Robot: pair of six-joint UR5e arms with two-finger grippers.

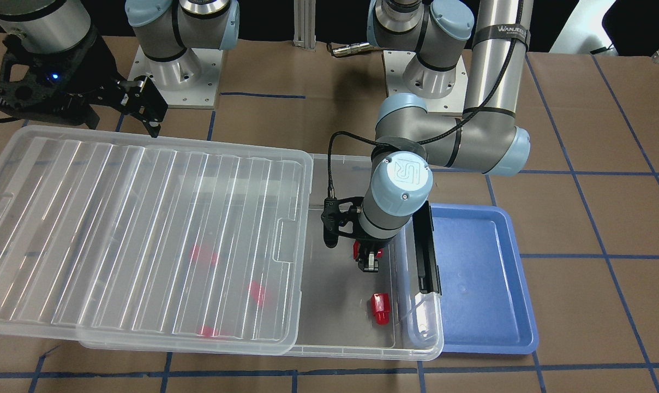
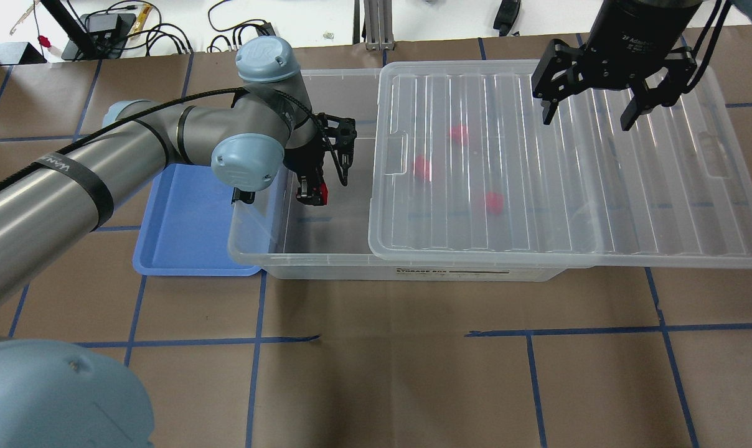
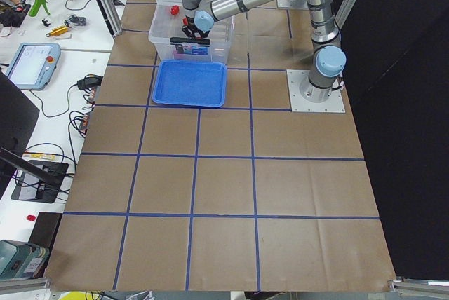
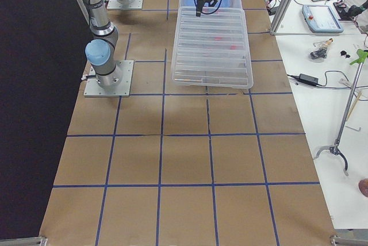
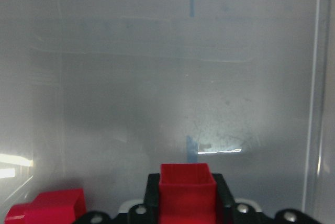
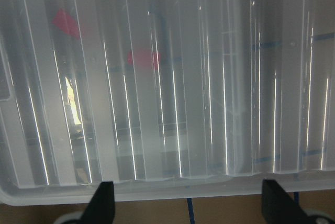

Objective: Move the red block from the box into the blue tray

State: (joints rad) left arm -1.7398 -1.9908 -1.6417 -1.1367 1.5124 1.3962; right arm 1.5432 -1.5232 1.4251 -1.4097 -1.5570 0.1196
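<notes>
My left gripper (image 1: 369, 265) is inside the open end of the clear box (image 1: 362, 349), shut on a red block (image 1: 360, 250) and holding it above the box floor. In the left wrist view the held block (image 5: 187, 187) sits between the fingers. Another red block (image 1: 380, 308) lies on the box floor beside it and also shows in the left wrist view (image 5: 47, 209). The blue tray (image 1: 477, 273) lies right beside the box's latch end. My right gripper (image 2: 591, 115) is open and empty above the lid (image 2: 569, 180).
The ribbed lid (image 1: 133, 234) is slid aside and covers most of the box. Three red blocks (image 2: 458, 134) (image 2: 422, 168) (image 2: 493, 202) show blurred under it. The black latch bar (image 1: 427, 251) stands between the box opening and the tray.
</notes>
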